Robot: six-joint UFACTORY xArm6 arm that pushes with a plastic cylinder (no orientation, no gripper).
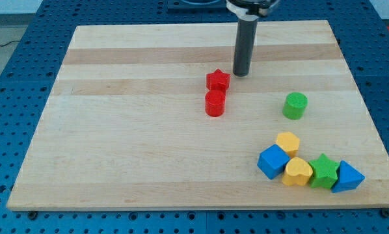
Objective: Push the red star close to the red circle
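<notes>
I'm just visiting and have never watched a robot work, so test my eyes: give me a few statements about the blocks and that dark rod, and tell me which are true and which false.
1. The red star sits right next to the red circle. True.
2. My tip is pressing on the green circle. False: it stands just to the view's right of the red star, far from the green circle.
3. The blue cube lies in a cluster at the view's bottom right. True.
4. The green star lies alone at the view's top left. False: it sits in that cluster.
</notes>
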